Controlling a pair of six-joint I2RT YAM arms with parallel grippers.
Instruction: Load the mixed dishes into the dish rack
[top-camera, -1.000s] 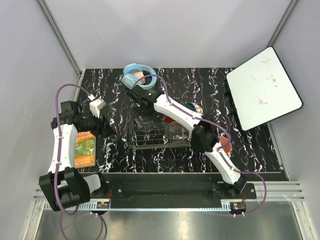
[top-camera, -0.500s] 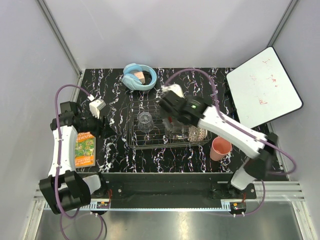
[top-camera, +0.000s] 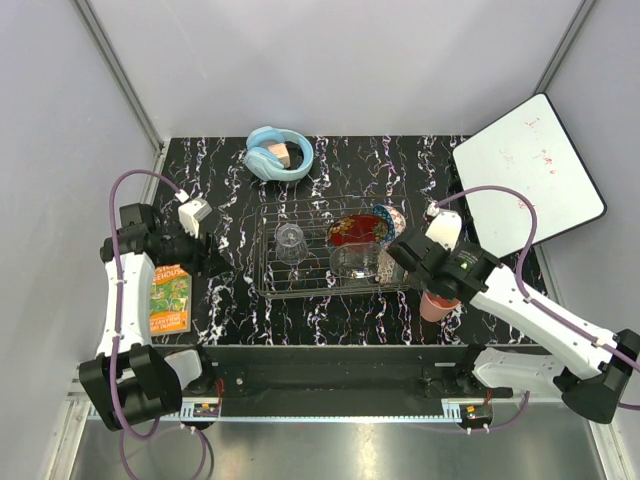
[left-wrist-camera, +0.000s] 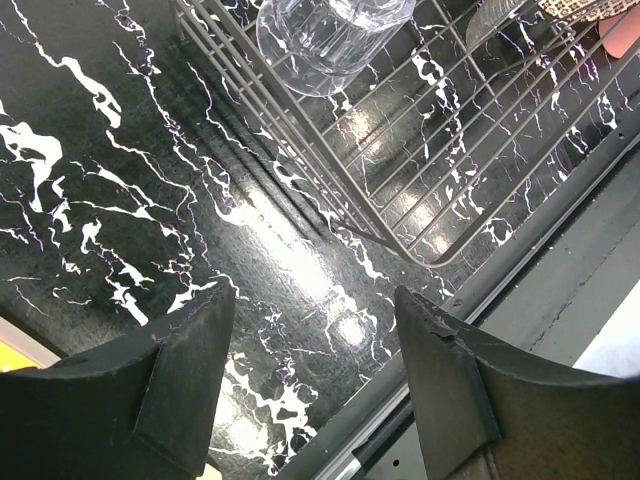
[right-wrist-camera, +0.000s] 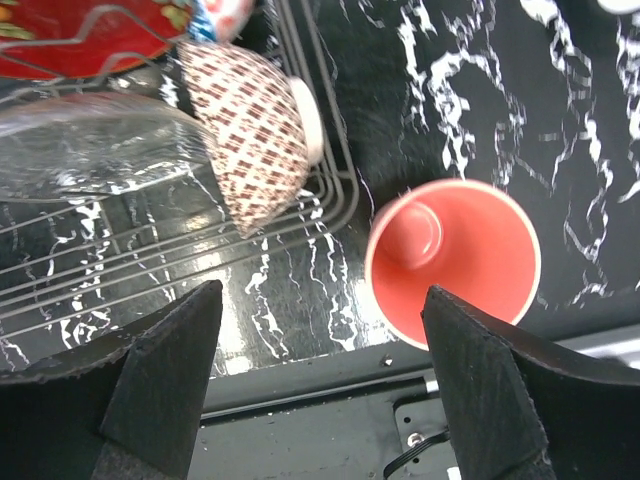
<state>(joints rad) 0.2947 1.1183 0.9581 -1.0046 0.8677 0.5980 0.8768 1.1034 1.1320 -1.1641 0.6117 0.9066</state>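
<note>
The wire dish rack (top-camera: 266, 291) stands mid-table. In it are the clear tumbler (top-camera: 289, 241), the red floral plate (top-camera: 357, 229), the blue patterned bowl (top-camera: 386, 214), the clear glass bowl (top-camera: 354, 260) and the beige lattice bowl (top-camera: 390, 267). The pink cup (top-camera: 438, 304) stands upright on the table just outside the rack's front right corner. My right gripper (top-camera: 424, 284) is open and empty above that corner; in the right wrist view (right-wrist-camera: 320, 370) the cup (right-wrist-camera: 455, 260) is by the right finger. My left gripper (top-camera: 206, 258) is open and empty, left of the rack.
Light-blue headphones (top-camera: 278, 152) with a wooden block lie at the back. A white board (top-camera: 525, 180) leans at the right. An orange booklet (top-camera: 170, 298) lies at the left under the left arm. The table's front rail (right-wrist-camera: 300, 385) is just below the right gripper.
My right arm has pulled back from the rack's left side, where the tumbler now stands alone, and swung right and nearer, over the pink cup. The left arm has not moved.
</note>
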